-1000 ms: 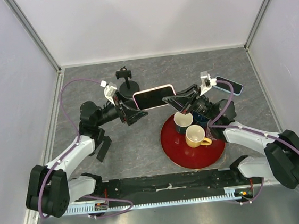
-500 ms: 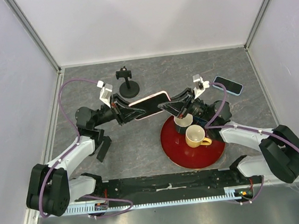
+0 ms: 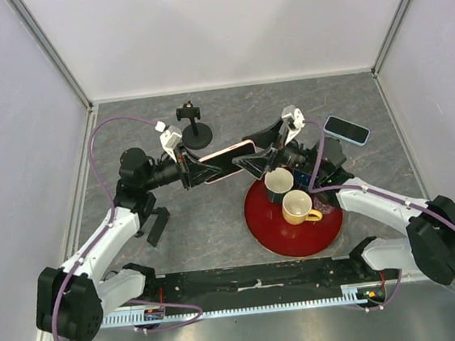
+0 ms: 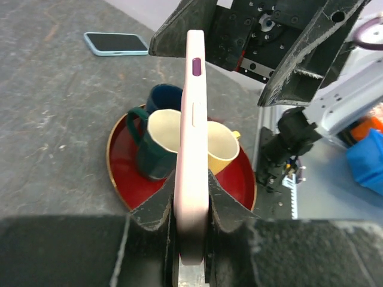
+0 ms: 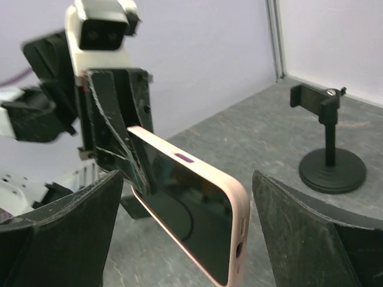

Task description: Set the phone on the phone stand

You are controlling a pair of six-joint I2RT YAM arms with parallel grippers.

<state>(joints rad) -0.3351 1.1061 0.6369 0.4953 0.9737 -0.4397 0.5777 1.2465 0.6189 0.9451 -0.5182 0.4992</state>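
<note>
pink phone [image 3: 230, 155] is held tight on its edge in the left hand [image 3: 209, 169], up off the grey table [image 3: 200, 222]. the right hand [image 3: 251, 158] is spread wide, with one finger on each side of the phone's far end, and it is not touching the phone. the black phone stand [image 3: 193, 125] sits on the table just past the left hand. near the right hand is a red plate [image 3: 266, 227] with a yellow cup [image 3: 298, 207] on it.

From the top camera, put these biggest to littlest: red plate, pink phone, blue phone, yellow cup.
1. red plate, clearly biggest.
2. pink phone, blue phone and yellow cup look about alike. The pink one is tilted and held up nearer the camera, so I won't rank these three.
</note>
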